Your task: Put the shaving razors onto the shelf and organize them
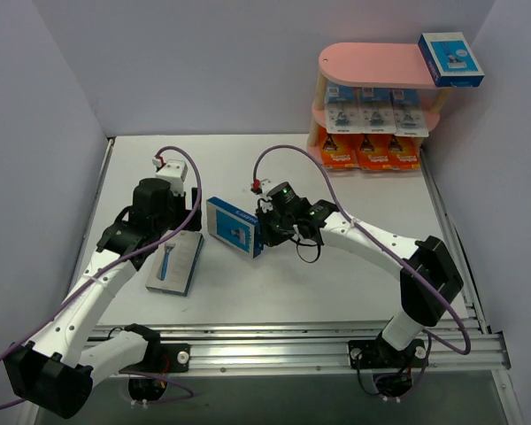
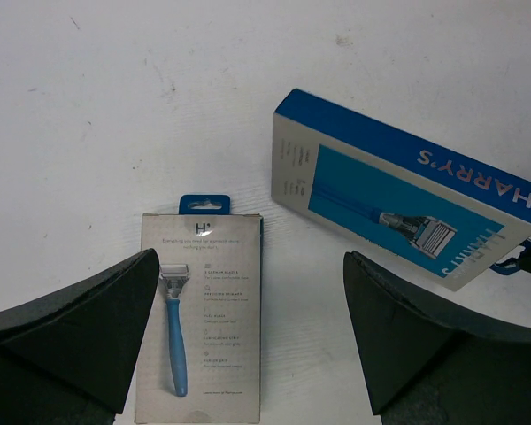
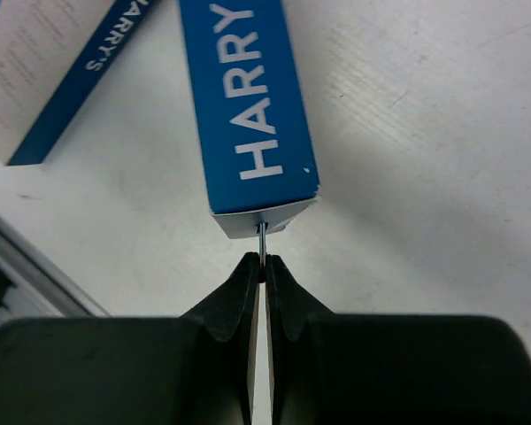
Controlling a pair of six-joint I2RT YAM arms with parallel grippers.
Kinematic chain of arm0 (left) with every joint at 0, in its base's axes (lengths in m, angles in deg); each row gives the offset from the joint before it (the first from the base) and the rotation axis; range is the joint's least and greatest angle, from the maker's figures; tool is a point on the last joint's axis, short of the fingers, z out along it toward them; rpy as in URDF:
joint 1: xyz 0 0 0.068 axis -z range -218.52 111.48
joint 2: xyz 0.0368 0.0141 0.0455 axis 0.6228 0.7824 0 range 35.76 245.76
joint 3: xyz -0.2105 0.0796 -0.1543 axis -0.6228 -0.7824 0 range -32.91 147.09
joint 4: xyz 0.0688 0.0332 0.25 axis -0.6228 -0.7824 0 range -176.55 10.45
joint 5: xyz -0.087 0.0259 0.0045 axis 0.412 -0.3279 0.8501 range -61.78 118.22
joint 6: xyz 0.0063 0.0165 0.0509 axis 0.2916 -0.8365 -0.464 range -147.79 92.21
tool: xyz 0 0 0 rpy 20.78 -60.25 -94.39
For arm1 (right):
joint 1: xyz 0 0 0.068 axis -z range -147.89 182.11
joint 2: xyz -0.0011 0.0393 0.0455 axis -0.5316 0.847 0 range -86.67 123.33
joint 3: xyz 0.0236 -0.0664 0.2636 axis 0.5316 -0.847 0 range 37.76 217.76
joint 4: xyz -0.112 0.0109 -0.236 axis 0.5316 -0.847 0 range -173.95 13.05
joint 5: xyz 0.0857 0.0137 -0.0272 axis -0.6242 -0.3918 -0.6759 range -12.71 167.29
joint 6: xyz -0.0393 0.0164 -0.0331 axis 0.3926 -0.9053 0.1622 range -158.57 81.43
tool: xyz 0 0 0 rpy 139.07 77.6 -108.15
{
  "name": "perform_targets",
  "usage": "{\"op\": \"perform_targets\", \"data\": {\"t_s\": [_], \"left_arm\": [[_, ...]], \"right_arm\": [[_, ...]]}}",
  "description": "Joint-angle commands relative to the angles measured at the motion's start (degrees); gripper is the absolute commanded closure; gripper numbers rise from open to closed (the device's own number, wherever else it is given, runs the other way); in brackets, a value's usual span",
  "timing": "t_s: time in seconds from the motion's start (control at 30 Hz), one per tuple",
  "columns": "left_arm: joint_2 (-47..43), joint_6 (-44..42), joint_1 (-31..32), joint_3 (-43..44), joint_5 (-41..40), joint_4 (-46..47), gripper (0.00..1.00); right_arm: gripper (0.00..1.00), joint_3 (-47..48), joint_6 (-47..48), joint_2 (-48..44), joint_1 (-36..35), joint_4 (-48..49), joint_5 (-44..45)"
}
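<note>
My right gripper [image 1: 264, 232] [image 3: 263, 264] is shut on the thin hang tab of a blue-grey razor box [image 1: 234, 226] [image 3: 248, 106], holding it on edge just above the table centre. A second blue-grey razor box [image 1: 177, 263] [image 2: 199, 319] lies flat, picture side up, to its left. My left gripper [image 1: 170, 221] [image 2: 250, 266] hovers over that flat box, open wide with nothing between its fingers. The held box [image 2: 407, 190] shows tilted in the left wrist view. The pink shelf [image 1: 363, 62] stands at the back right.
On the shelf, a blue box [image 1: 451, 57] sits on the top board's right end, white-blue blister cards [image 1: 376, 111] stand on the middle board and orange boxes [image 1: 376, 150] on the bottom. A metal rail [image 1: 319, 341] runs along the near edge.
</note>
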Motion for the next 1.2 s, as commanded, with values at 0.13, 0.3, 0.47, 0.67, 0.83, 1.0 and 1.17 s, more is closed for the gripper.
{"op": "perform_targets", "data": {"t_s": [0.13, 0.3, 0.47, 0.67, 0.83, 1.0, 1.17], "left_arm": [[-1.05, 0.08, -0.2, 1.53, 0.15, 1.15, 0.06], [-0.53, -0.01, -0.29, 1.7, 1.12, 1.06, 0.06], [0.0, 0.08, -0.29, 1.79, 1.74, 0.88, 0.06], [0.35, 0.43, -0.2, 1.79, 3.05, 1.06, 0.06], [0.35, 0.61, -0.11, 1.71, 3.76, 1.23, 0.06], [0.35, 0.78, -0.02, 1.71, 4.46, 1.23, 0.06], [0.53, 0.96, 0.24, 1.71, 4.73, 1.32, 0.06]], "right_arm": [[1.0, -5.92, -5.55, -4.51, 6.49, 4.19, -15.82], [0.65, -8.48, -9.5, -4.94, 8.86, 5.42, -11.27], [0.62, -13.92, -18.02, -11.7, 11.33, 9.72, -3.61], [0.63, -25.16, -33.81, -23.65, 11.68, 15.96, 5.44], [0.64, -36.58, -44.66, -30.51, 8.97, 23.17, 8.96], [0.62, -38.97, -49.75, -30.53, 5.89, 24.75, 13.97], [0.6, -43.19, -55.12, -26.66, 1.84, 32.39, 14.77]]}}
